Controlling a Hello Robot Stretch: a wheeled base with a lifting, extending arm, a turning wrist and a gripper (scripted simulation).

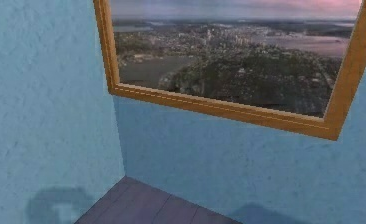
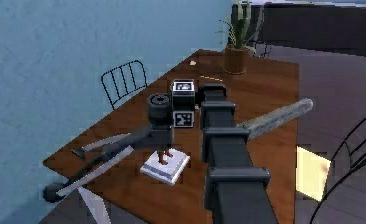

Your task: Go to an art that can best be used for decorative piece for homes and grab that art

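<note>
A large picture point(image 1: 236, 55) of a town and hills seen from above hangs in a wooden frame point(image 1: 221, 108) on the blue wall in the forward view. In the arm side view my arm point(image 2: 231, 165) reaches out over a brown wooden table point(image 2: 266, 85). The gripper point(image 2: 89, 150) points toward the table's left end, with its thin fingers point(image 2: 111, 146) low over the wood. A small brown figure on a white square base point(image 2: 166, 163) stands on the table right by the gripper's body. The gripper holds nothing.
A long grey rod like a bat point(image 2: 279, 115) lies across the table behind the arm. A potted plant point(image 2: 238, 40) stands at the far end. One black wire chair point(image 2: 121, 82) is at the table's left and another point(image 2: 353, 160) at the right. The forward view faces a blue wall corner.
</note>
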